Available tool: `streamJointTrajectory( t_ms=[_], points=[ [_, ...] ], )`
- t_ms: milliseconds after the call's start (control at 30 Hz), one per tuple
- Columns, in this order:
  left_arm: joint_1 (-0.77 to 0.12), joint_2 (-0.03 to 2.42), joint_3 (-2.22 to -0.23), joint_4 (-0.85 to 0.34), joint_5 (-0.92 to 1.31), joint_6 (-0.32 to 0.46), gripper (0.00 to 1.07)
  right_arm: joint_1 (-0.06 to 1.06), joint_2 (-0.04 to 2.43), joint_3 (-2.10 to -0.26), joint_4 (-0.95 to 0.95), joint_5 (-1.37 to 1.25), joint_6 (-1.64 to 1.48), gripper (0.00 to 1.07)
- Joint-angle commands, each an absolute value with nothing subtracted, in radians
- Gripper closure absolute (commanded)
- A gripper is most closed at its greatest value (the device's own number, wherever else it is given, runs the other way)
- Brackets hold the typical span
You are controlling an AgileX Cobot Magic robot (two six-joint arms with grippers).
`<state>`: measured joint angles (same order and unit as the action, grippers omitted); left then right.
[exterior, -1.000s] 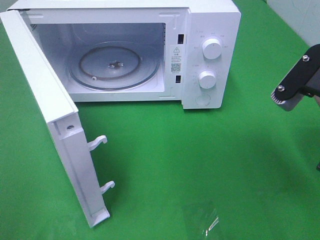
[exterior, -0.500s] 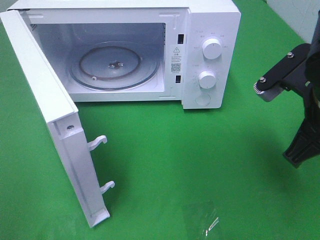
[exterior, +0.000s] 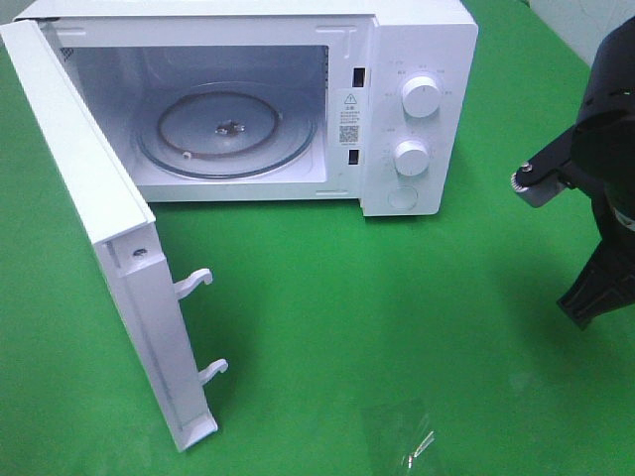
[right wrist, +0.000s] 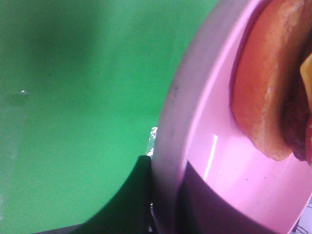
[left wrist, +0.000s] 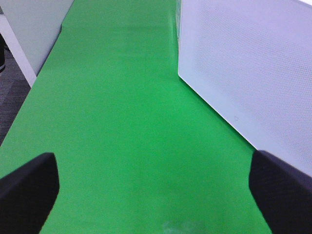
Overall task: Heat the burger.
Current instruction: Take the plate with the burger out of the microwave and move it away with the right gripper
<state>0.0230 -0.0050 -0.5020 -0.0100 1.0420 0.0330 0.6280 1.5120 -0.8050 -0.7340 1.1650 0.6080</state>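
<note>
Since a second ago the right arm (exterior: 605,178) has swung further into the high view from the right edge, its dark bulk now filling much of that side beside the microwave (exterior: 298,99), while nothing else on the green desk (exterior: 397,327) has shifted. From up high, the white microwave sits at the back with its door (exterior: 109,258) swung wide open toward the left, the glass turntable (exterior: 228,134) bare inside, and two white knobs (exterior: 422,99) stacked on the control panel to the right of the cavity; a scrap of clear plastic film (exterior: 412,436) lies on the desk near the front edge. The right end effector itself is hard to make out in this view, and the left one does not appear there. Through the left wrist camera, the left end effector (left wrist: 156,195) has its two dark fingers (left wrist: 29,190) spread wide apart over bare green cloth, gripping nothing, with the perforated white face of the microwave door off to one side. Through the right wrist camera, the right end effector (right wrist: 163,195) is clamped on the rim of a pink plate (right wrist: 195,146), one dark finger under the rim and one on top, and the burger (right wrist: 268,83) rests on that plate, its orange-brown side close against the lens.
</note>
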Motion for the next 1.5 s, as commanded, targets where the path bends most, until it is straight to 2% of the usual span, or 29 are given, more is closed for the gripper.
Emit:
streamJointTrajectory(
  t_ms=[33,767,1233,1500],
  points=[
    [0.024,-0.023,-0.5,-0.011,1.036,0.035,0.09,0.6,1.525,-0.816,-0.801,1.173,0.627,1.06],
    [0.024,-0.023,-0.5,-0.011,1.036,0.035,0.09,0.445,1.573,-0.803,-0.829,1.07,0.659,1.05],
    [0.024,-0.023,-0.5,-0.011,1.036,0.035,0.09,0.442,1.728,-0.803,-0.83,1.02,0.71,1.02],
    [0.024,-0.023,-0.5,-0.011,1.036,0.035,0.09,0.437,1.736,-0.803,-0.864,1.005,0.754,1.02]
  ],
)
